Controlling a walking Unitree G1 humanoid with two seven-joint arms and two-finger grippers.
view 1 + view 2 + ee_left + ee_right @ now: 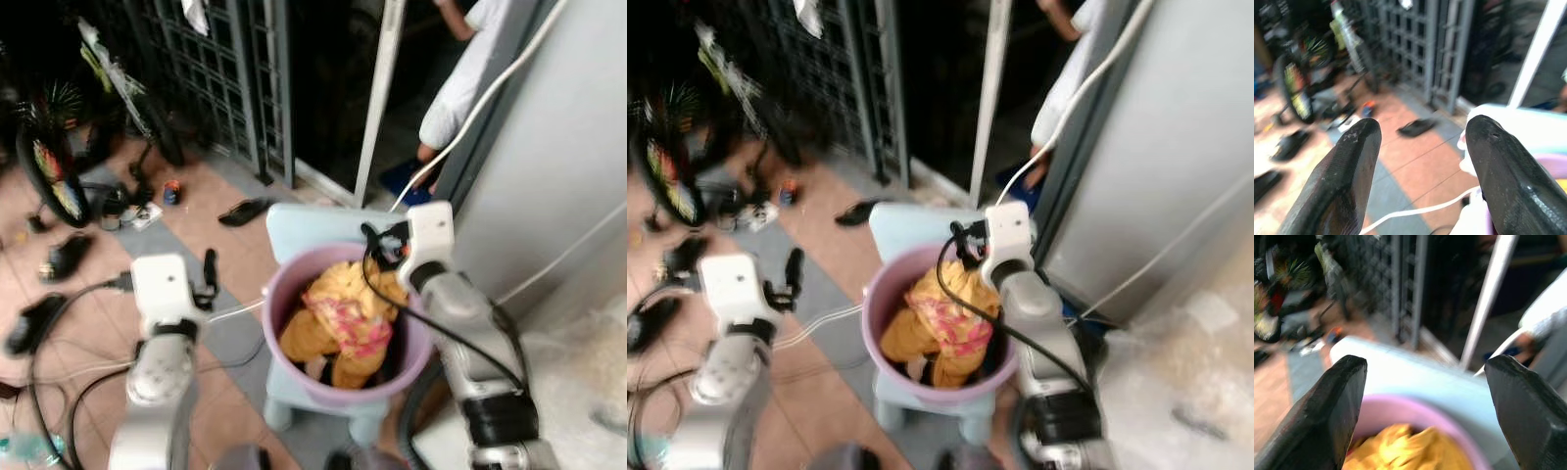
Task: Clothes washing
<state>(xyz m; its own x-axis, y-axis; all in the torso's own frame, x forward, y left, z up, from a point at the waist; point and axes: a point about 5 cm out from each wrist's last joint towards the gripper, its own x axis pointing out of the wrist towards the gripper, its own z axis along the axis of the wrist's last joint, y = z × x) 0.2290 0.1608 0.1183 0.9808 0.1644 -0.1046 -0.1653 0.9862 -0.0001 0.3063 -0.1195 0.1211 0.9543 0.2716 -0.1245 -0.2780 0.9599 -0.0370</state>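
Observation:
A purple bucket [274,294] stands on a pale blue plastic stool [304,227]. It holds a heap of yellow and pink-patterned clothes [343,313]. My right gripper [379,245] hovers over the bucket's far rim. In the right wrist view its fingers [1327,411] stand wide open, with the yellow cloth [1400,450] just below them. My left gripper [209,279] is held out to the left of the bucket, above the tiled floor. It is open and empty, with its fingers [1347,171] spread apart.
A tall grey wall [568,147] rises on the right, with a white hose [490,93] running along it. A person in a white top [460,88] bends in the doorway behind. Sandals [243,211], a bicycle wheel [49,176] and cables [59,372] clutter the floor on the left.

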